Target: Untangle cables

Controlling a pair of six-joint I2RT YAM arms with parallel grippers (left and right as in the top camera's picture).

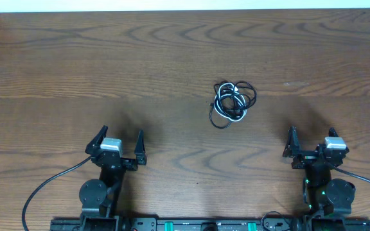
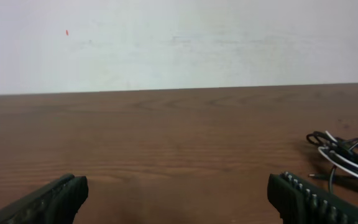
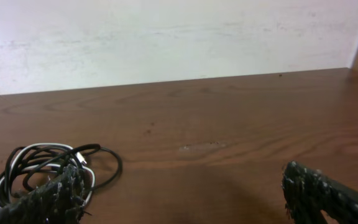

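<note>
Opening step, nothing untangled yet: cables (image 1: 233, 101) lie bunched at 10 o'clock from right gripper (image 1: 311, 136) and 2 o'clock from left gripper (image 1: 121, 136), both spread wide and empty, so next move likely calls for each reaching in to pinch a separate strand.

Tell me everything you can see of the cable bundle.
The cables lie as one small tangled bunch of thin, flexible cords: black ones and one white, coiled in overlapping loops, one black loop trailing toward the robot. They look rubber-sheathed. Plugs are too small to make out. The bunch rests on the wooden table, slightly right of centre. Only the table touches it.
</note>
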